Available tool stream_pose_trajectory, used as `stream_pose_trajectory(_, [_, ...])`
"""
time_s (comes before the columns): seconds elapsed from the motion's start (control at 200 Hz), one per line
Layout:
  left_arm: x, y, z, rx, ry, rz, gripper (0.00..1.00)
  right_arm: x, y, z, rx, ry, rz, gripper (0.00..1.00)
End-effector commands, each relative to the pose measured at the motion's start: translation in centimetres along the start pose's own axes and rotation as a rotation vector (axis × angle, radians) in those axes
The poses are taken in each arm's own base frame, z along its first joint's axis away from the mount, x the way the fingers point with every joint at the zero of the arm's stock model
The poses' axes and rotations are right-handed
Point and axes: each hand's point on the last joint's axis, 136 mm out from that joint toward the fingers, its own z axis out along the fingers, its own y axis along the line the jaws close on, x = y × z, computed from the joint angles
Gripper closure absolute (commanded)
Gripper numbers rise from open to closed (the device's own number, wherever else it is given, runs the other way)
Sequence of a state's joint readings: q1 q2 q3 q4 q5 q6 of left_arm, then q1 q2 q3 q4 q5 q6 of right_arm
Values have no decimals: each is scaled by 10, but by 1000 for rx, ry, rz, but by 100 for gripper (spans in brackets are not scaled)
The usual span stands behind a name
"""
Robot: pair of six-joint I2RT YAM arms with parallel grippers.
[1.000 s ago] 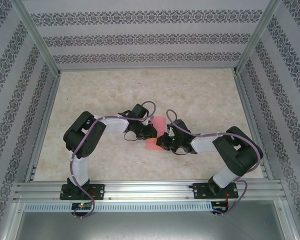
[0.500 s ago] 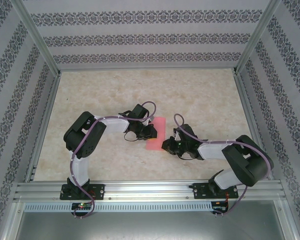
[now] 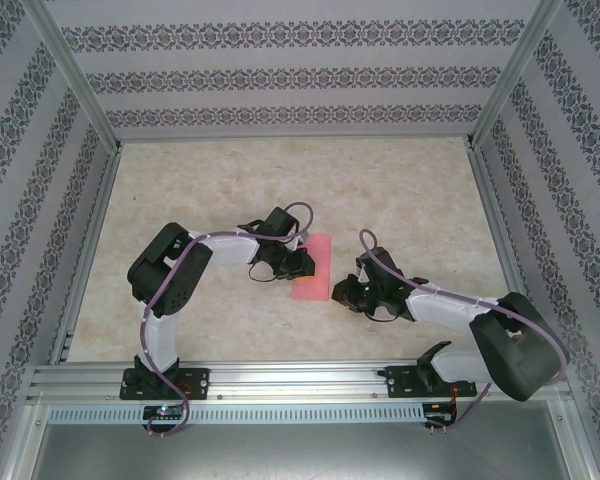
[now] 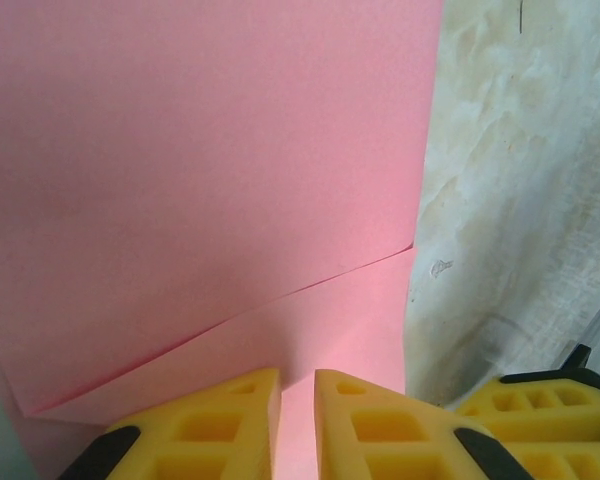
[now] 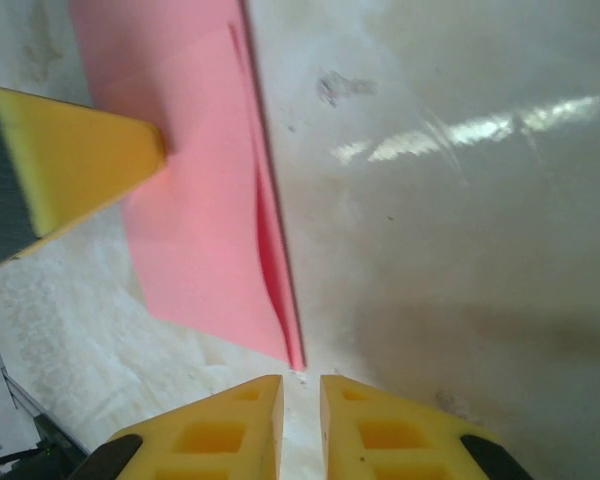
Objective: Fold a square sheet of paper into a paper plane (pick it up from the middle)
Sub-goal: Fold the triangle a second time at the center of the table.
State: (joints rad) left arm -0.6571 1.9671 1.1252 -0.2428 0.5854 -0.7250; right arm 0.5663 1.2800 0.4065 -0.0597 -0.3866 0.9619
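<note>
Right tool (image 3: 336,291), nearly shut and empty, is backing off lower-right from the folded pink sheet (image 3: 313,270) at frame centre while the left tool (image 3: 302,262), also near-shut, is still pinning it, so that crease seems done.

The square sheet of paper (image 4: 200,180) is thin matt pink paper with a sharp crease. The table (image 5: 460,250) looks smooth, pale and marbled, with a slight gloss. The fingers (image 4: 210,430) of the left gripper (image 4: 297,420) are matt yellow plastic. The frame rail (image 3: 300,380) is brushed metal.

Beige marbled table (image 3: 410,190) carries the folded pink paper (image 3: 315,280) mid-surface
</note>
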Motion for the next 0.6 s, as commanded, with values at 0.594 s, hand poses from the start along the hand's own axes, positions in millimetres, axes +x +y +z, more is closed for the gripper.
stream_pose_trajectory(0.594, [-6,-15,-24,-51,-31,72,75,-50,34,15,-28,-80,-52,61])
